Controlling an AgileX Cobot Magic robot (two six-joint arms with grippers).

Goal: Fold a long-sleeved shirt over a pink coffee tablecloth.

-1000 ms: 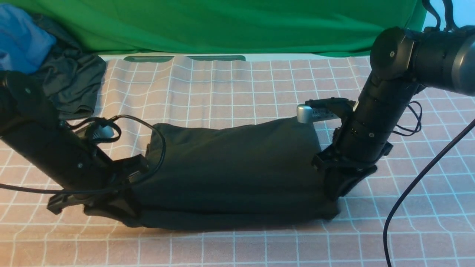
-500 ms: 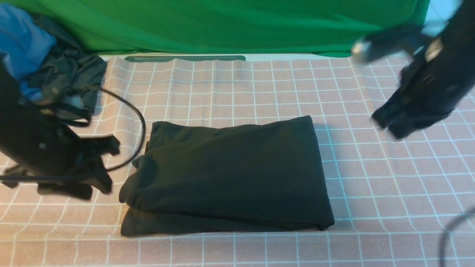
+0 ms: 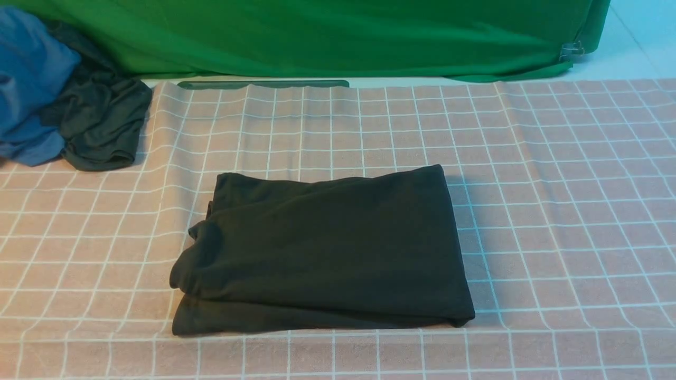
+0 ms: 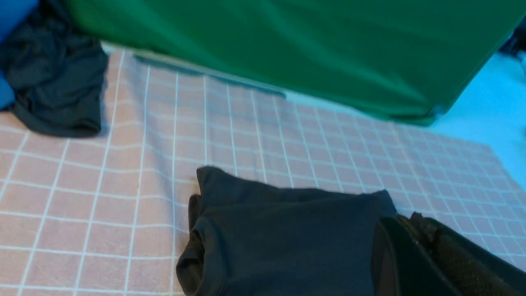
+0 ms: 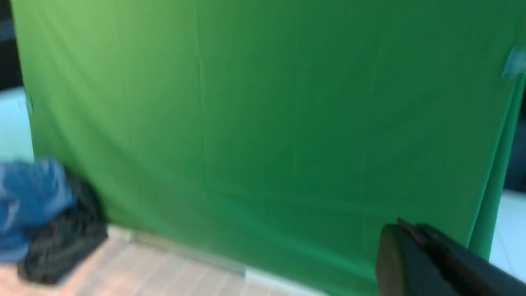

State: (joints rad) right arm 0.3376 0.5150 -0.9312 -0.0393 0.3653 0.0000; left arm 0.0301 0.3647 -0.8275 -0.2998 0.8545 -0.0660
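The long-sleeved shirt (image 3: 322,253) lies folded into a black rectangle on the pink coffee tablecloth (image 3: 554,211), near its middle and toward the front edge. Neither arm shows in the front view. In the left wrist view the shirt (image 4: 283,242) lies below and ahead of my left gripper (image 4: 411,220), whose fingers are pressed together and hold nothing. My right gripper (image 5: 404,228) is shut and empty too, raised and facing the green cloth (image 5: 263,123). The shirt is out of sight in the right wrist view.
A blue garment (image 3: 29,79) and a smaller dark garment (image 3: 100,124) lie heaped at the far left corner. The green cloth (image 3: 317,37) hangs along the back edge. Beyond the tablecloth's far right corner is a pale surface (image 3: 634,47).
A second ago both grippers were down at the shirt's front corners. They let go, lifted away to the sides and left the front view. The shirt settled flat.
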